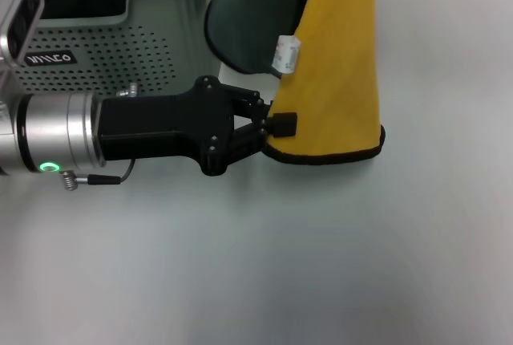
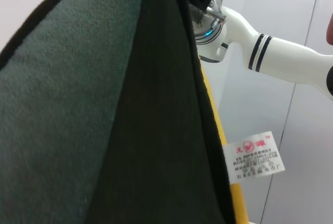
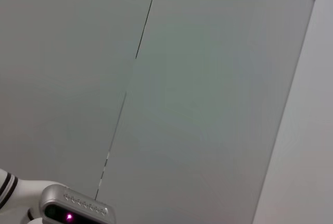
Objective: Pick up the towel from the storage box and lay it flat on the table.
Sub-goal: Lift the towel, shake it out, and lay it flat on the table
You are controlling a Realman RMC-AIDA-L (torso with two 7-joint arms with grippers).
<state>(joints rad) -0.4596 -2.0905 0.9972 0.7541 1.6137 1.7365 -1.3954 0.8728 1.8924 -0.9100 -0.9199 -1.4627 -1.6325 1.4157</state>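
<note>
**Left gripper pinching towel corner**

Left gripper [image 1: 268, 126], jaws closed on the towel [image 1: 337, 64] lower corner, sits at 9 o'clock of it. Towel hangs above the table [image 1: 321, 265], box [image 1: 120, 48] at 10 o'clock. Right gripper state: cannot tell.

We see the towel [image 1: 337, 64] as soft cloth: its yellow face looks smooth and matt, while the dark grey-green face [image 2: 67, 104] shows a fine fuzzy nap up close, bound by black stitched edging. Its small white care tag [image 2: 254, 154] looks like thin printed fabric, though we cannot be sure it is not paper. The storage box [image 1: 120, 48] is matt pale grey-green plastic, its wall perforated with small round holes. The table [image 1: 280, 265] is smooth and white with a faint sheen. The left gripper [image 1: 268, 124] is matt black plastic, mounted on a brushed silver metal wrist cuff [image 1: 56, 132].
</note>
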